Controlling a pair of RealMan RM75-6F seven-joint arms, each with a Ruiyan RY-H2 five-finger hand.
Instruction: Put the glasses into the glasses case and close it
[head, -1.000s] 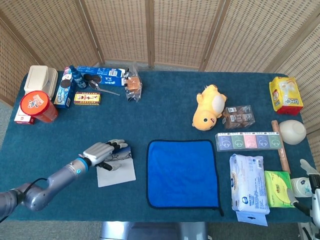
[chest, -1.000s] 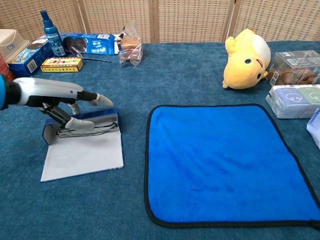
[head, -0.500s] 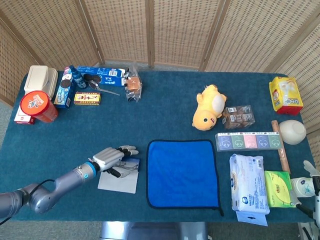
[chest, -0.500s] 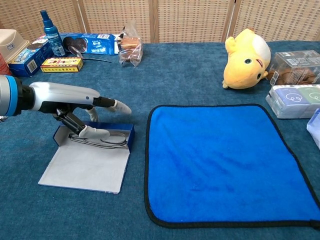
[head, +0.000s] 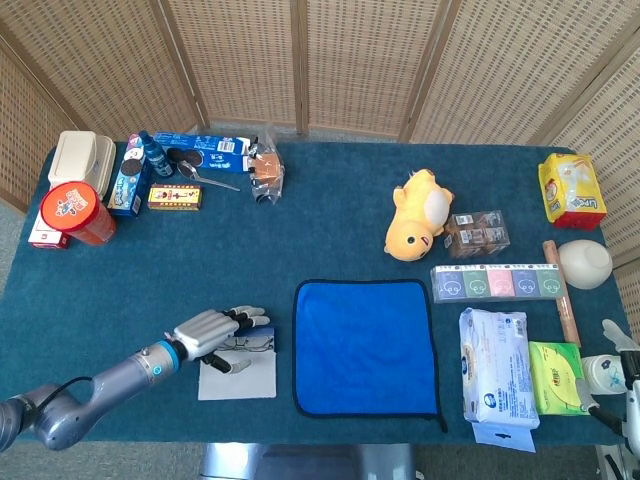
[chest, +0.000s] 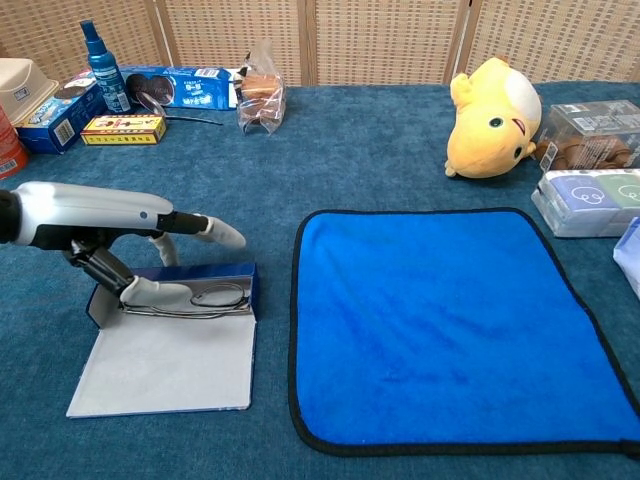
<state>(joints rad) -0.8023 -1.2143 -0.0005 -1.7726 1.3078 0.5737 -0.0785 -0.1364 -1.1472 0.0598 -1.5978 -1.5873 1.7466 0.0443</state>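
Fingers (head: 243, 317) of my left hand (head: 212, 332) spread over the glasses (head: 252, 344) in head view; glasses lie under my fingertips, w/ the glasses case (head: 240, 371) open flat below them; right hand (head: 628, 385) at right edge, grip can't tell. Chest view: left hand (chest: 118, 238) w/ thumb on the frame, upper fingers (chest: 215, 230) splayed above; glasses (chest: 195, 298) sit in the blue tray.
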